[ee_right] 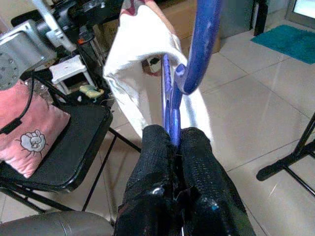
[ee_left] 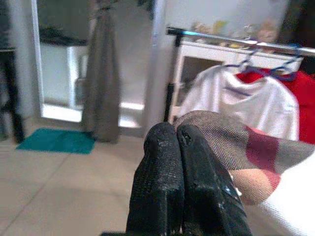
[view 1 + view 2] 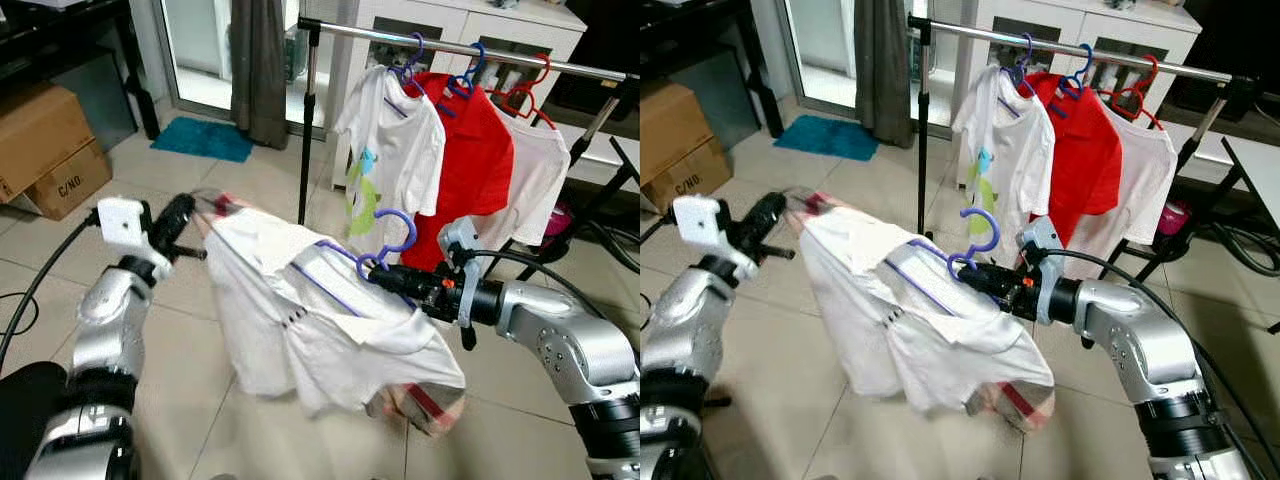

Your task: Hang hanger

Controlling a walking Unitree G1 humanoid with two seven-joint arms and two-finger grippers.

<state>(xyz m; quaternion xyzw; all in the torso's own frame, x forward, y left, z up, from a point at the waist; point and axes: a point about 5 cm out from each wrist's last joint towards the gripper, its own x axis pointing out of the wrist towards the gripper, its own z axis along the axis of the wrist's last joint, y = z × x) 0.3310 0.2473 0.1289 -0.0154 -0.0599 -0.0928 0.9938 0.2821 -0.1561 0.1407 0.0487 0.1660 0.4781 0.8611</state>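
Observation:
A white shirt (image 3: 300, 320) with a plaid lining hangs on a blue hanger (image 3: 395, 235), held in the air in front of me. My right gripper (image 3: 385, 272) is shut on the hanger just below its hook (image 1: 199, 44). My left gripper (image 3: 192, 215) is shut on the shirt's far left end, where plaid cloth (image 2: 231, 147) shows beside the fingers. The silver clothes rail (image 3: 450, 45) runs behind and above, carrying a white shirt (image 3: 395, 150), a red shirt (image 3: 470, 150) and another white shirt (image 3: 535, 170) on hangers.
The rack's upright pole (image 3: 305, 130) stands just behind the held shirt. Cardboard boxes (image 3: 50, 145) sit at the left, with a teal mat (image 3: 205, 138) and a grey curtain (image 3: 258, 60) behind. A black chair with a pink cushion (image 1: 29, 142) is nearby.

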